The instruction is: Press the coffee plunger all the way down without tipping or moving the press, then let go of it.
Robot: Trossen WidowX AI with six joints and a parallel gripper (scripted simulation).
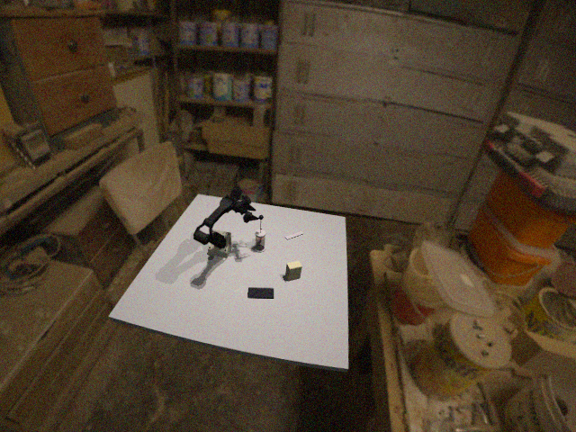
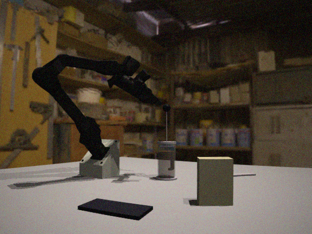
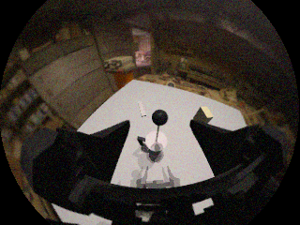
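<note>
The coffee press [image 1: 259, 241] [image 2: 166, 161] [image 3: 156, 141] stands upright on the table, a clear cylinder with a pale lid and a dark handle. Its thin rod [image 2: 166, 126] rises high out of the lid, with the round black plunger knob [image 1: 261, 217] [image 2: 166, 107] [image 3: 159, 116] on top. My gripper [image 1: 256, 217] [image 2: 162, 102] [image 3: 160, 123] is open and empty, tilted downward. Its fingertips are close to the knob, on the arm's side and slightly above it in the exterior view. In the wrist view the knob appears between the spread fingertips; contact cannot be told.
A tan upright box [image 1: 292, 272] [image 2: 214, 181] [image 3: 202, 115] and a dark flat slab [image 1: 260, 292] [image 2: 115, 208] are on the white table [image 1: 209, 320]. A thin pale strip [image 1: 293, 236] [image 2: 244, 174] [image 3: 142, 109] lies beyond the press.
</note>
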